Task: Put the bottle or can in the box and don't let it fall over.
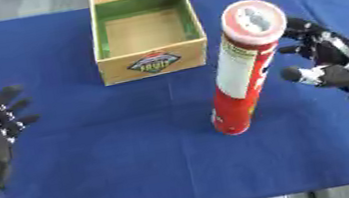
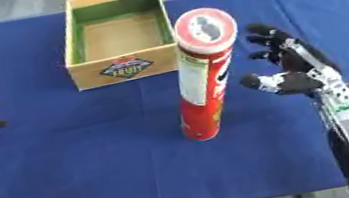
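While my right hand (image 2: 294, 73) hung with fingers spread just beside the upright can (image 2: 202, 76), not touching, I judged it light, stiff, slick and tippy, best gripped mid-body, the box (image 2: 124, 68) beyond my fingertips.

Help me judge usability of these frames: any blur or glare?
Left eye view: soft overall, the box label barely legible, right robot hand smeared. Right eye view: mild glare on the can lid, even lighting, faint shadows on the blue cloth.

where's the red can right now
The red can stands upright on the blue table, right of centre, nearer than the box, with the open right hand just beside it.
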Available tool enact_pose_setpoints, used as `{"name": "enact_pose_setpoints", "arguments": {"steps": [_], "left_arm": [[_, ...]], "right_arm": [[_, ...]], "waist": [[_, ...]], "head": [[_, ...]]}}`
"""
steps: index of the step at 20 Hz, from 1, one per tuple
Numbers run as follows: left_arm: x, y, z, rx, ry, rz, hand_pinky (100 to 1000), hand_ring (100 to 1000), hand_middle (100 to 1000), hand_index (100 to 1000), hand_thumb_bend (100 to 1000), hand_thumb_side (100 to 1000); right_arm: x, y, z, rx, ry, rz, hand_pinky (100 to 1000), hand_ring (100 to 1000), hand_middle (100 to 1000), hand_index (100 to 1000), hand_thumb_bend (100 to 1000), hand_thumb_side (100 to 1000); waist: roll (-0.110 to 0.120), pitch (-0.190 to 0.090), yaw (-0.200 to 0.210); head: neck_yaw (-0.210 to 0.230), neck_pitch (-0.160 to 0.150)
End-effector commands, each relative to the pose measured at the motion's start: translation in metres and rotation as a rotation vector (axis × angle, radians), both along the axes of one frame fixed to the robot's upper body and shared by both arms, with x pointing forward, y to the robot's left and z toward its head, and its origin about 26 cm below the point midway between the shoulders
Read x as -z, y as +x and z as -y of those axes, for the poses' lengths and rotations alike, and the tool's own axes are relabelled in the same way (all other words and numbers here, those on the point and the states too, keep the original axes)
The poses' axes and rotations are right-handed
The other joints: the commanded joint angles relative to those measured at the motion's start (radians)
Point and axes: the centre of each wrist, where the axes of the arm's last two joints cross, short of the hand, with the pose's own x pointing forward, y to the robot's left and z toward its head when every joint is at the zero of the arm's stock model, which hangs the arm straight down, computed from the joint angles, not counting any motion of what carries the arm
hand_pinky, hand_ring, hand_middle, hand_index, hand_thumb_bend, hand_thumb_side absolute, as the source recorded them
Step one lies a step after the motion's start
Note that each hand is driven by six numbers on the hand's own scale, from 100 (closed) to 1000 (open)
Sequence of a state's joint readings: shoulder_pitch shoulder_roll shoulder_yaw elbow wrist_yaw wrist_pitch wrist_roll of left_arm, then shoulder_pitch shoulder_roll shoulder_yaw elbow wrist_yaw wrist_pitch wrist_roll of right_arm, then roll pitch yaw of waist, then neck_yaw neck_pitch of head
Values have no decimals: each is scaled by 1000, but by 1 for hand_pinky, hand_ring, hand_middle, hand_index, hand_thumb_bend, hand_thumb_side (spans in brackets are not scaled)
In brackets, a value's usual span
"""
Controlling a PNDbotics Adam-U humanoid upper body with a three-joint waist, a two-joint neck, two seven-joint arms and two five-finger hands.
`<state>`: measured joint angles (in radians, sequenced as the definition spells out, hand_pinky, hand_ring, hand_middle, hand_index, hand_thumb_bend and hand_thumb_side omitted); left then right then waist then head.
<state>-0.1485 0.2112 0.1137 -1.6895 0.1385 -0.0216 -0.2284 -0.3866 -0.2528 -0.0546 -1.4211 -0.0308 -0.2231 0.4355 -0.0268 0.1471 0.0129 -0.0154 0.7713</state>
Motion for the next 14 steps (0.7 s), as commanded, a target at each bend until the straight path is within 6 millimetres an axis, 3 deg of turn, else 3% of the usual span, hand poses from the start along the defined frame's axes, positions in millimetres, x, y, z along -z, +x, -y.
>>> {"name": "enact_pose_setpoints", "arguments": {"steps": [1, 14], "left_arm": [[-7, 1, 1, 11, 12, 22, 792, 913, 919, 922, 414, 1000], [-6, 1, 1, 13, 12, 20, 792, 913, 919, 921, 414, 1000]], "right_arm": [[-11, 4, 3, -34, -32, 21, 846, 982, 970, 970, 763, 344], [-5, 10, -17, -144, -47, -14, 845, 979, 962, 970, 756, 335]], "waist": [[2, -16, 0], [2, -16, 4]], "head": [[-4, -1], [-8, -1]]}}
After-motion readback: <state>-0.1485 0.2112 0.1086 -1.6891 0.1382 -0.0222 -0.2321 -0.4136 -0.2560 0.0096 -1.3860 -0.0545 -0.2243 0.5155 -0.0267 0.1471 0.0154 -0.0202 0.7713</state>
